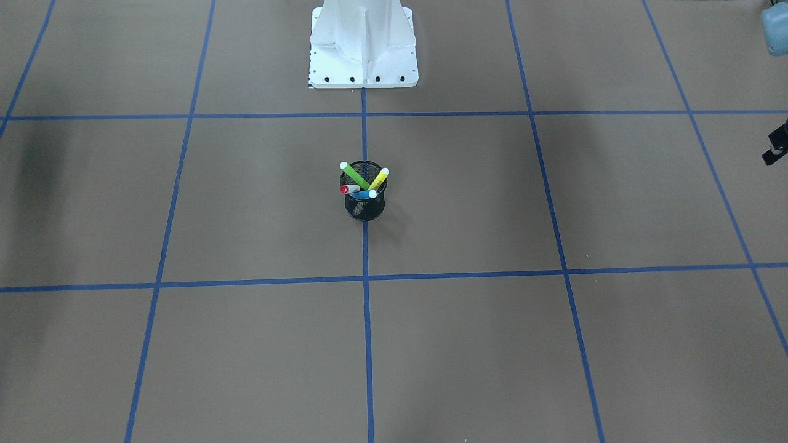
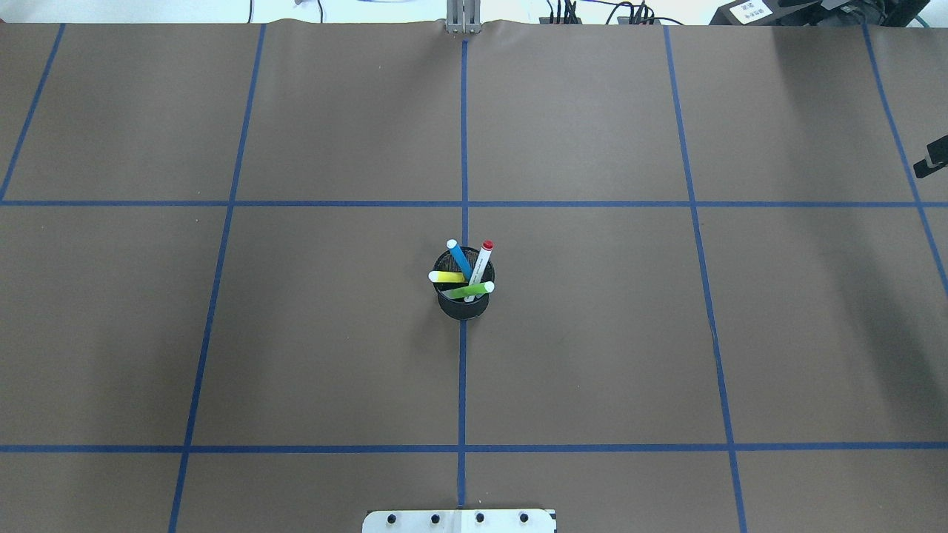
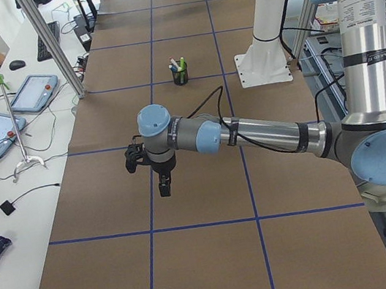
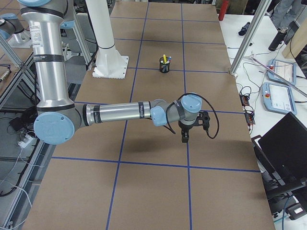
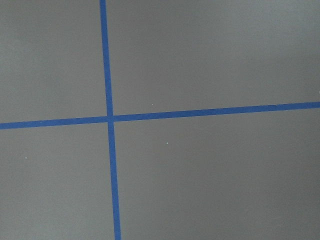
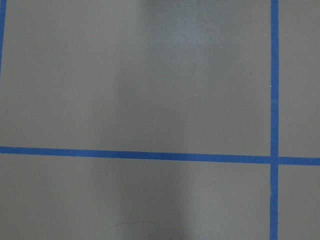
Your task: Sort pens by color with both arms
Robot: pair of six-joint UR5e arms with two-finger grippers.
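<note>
The blue pen (image 2: 460, 260), red pen (image 2: 483, 261), green pen (image 2: 475, 291) and yellow pen (image 2: 447, 277) are seen leaning in the black mesh cup (image 2: 461, 307) at the middle of the worktop (image 2: 333, 333). The left hand (image 3: 165, 188) and right hand (image 4: 184, 138) are held over the worktop, well apart from the cup and apparently pointed down. Whether either is parted cannot be told.
</note>
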